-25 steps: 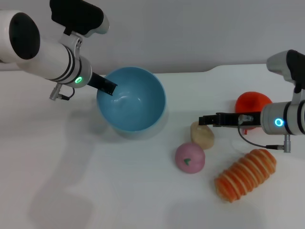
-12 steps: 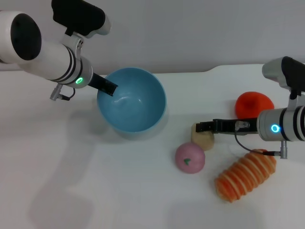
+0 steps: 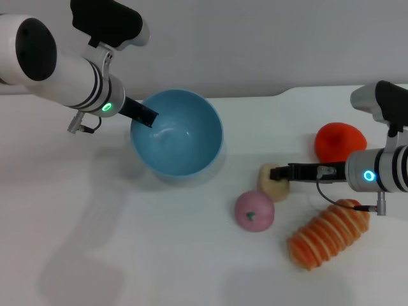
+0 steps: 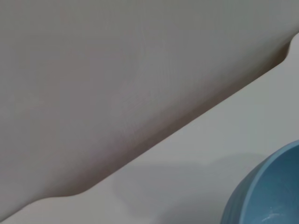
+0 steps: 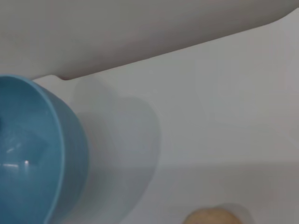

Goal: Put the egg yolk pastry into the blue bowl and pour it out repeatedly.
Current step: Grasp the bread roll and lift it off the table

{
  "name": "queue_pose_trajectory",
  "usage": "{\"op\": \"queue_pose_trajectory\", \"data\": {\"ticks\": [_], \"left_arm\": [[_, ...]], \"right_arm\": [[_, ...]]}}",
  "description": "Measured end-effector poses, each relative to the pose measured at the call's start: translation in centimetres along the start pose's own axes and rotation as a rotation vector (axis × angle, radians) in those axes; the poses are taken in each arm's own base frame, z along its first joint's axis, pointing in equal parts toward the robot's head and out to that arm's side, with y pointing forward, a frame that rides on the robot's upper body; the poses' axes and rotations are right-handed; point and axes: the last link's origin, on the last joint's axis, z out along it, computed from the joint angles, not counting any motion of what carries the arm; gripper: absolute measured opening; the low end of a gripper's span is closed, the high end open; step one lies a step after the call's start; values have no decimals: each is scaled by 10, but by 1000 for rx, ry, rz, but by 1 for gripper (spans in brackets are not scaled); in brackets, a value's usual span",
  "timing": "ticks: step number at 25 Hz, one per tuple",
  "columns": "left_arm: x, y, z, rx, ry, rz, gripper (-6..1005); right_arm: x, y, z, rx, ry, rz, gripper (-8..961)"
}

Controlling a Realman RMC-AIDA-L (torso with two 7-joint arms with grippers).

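The blue bowl point(image 3: 177, 132) hangs tilted at the back left, its open side facing me and nothing inside. My left gripper point(image 3: 144, 115) is shut on its left rim. The bowl's edge also shows in the left wrist view point(image 4: 271, 191) and its side in the right wrist view point(image 5: 37, 154). The egg yolk pastry point(image 3: 273, 187), a pale cream lump, lies on the white table right of centre. My right gripper point(image 3: 278, 173) reaches in from the right and is closing on the pastry. The pastry's top edge point(image 5: 210, 217) peeks into the right wrist view.
A pink ball with a green mark point(image 3: 254, 211) lies just in front of the pastry. An orange-and-cream ridged bread point(image 3: 328, 233) lies under the right arm, and a red-orange rounded piece point(image 3: 339, 141) behind it. The table's back edge meets a grey wall.
My right gripper has come down and slightly forward from above the pastry to around it. The left arm and the bowl have barely moved.
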Motion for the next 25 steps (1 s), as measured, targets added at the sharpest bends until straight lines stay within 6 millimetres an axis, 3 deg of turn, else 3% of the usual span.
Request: {"op": "queue_pose_trajectory", "data": {"ticks": [5,17,25], "left_arm": [[0,-1,0,3,4,-4,0],[0,0,1,1,3,-9,0],[-1,4,1,-17,-18,-8,0]], "right_arm": [[0,0,0,5,0,-28,257],[-19,6,-7,-8,-68,-126,166],[-46,37,-26,-131,-111,-245,122]]}}
